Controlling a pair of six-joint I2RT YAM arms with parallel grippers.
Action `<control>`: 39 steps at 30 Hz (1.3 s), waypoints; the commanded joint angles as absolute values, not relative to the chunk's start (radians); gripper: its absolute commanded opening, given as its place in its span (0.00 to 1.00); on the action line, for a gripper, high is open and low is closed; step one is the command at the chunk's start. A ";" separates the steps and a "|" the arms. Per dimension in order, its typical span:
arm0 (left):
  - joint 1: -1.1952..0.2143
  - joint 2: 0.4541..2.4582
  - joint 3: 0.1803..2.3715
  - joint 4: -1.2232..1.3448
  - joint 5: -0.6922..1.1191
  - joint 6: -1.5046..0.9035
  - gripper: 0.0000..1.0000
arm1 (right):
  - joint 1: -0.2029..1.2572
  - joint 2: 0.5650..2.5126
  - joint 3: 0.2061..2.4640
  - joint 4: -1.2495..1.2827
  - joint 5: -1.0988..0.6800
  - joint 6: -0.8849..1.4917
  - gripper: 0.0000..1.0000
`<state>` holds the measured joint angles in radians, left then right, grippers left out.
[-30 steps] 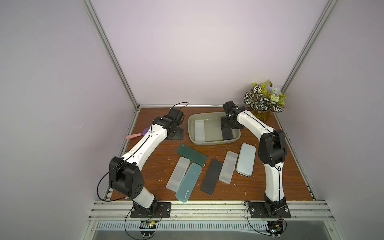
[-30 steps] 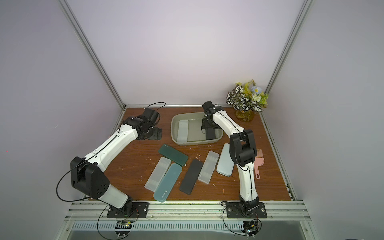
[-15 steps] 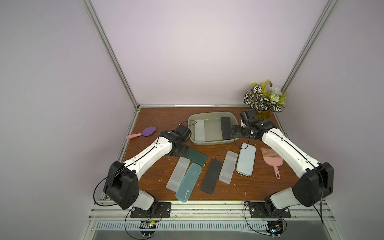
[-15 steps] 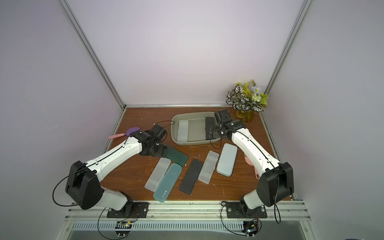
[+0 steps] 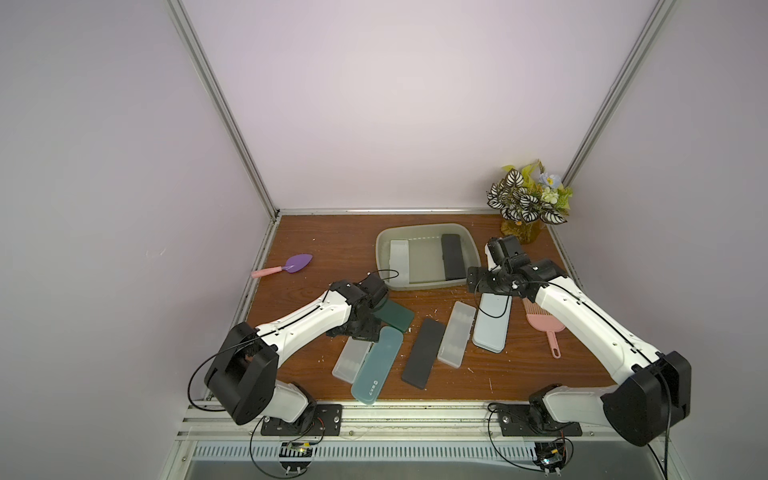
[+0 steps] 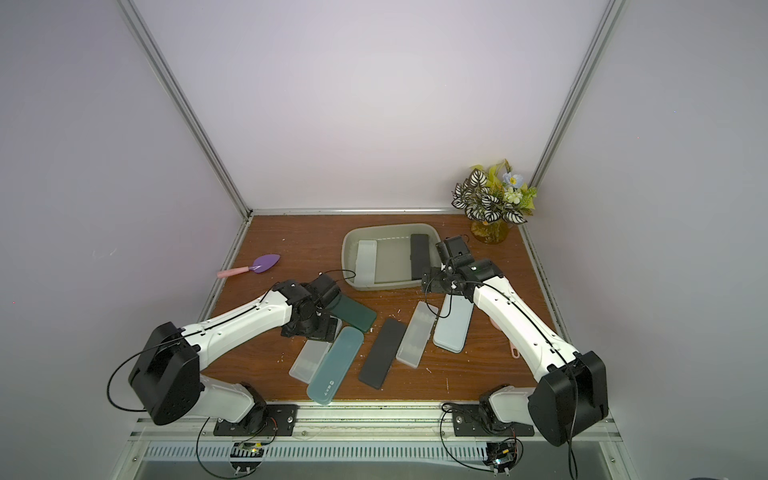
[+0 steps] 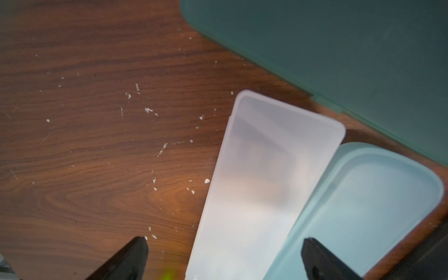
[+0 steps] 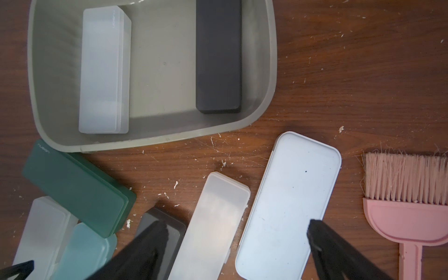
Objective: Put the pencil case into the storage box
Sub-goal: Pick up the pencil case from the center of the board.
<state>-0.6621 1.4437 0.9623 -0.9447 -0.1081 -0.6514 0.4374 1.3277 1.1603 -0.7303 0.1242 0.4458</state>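
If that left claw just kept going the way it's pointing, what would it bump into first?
Most likely the frosted clear pencil case, lying on the table between the left gripper's open fingers; the pale teal case sits just beside it. How far off is unclear.

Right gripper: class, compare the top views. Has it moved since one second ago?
Yes. It was over the storage box; now the right gripper hangs open towards the robot, outside the box's near right corner, above the pale blue pencil case.

Storage box (image 5: 424, 262) bare between white case (image 5: 400, 255), black case (image 5: 452, 256).
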 commanded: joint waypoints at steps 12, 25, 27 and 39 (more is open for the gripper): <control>-0.704 1.493 0.964 -0.935 -0.110 -0.654 1.00 | 0.446 1.294 1.132 -0.705 0.106 0.460 0.98; -0.697 1.587 0.959 -0.867 -0.120 -0.605 0.96 | 0.446 1.293 1.131 -0.713 0.113 0.459 0.98; -0.688 1.591 0.950 -0.857 -0.120 -0.600 0.92 | 0.447 1.294 1.131 -0.712 0.112 0.461 0.98; -0.621 1.586 0.909 -0.807 -0.093 -0.558 0.83 | 0.447 1.308 1.128 -0.707 0.109 0.460 0.98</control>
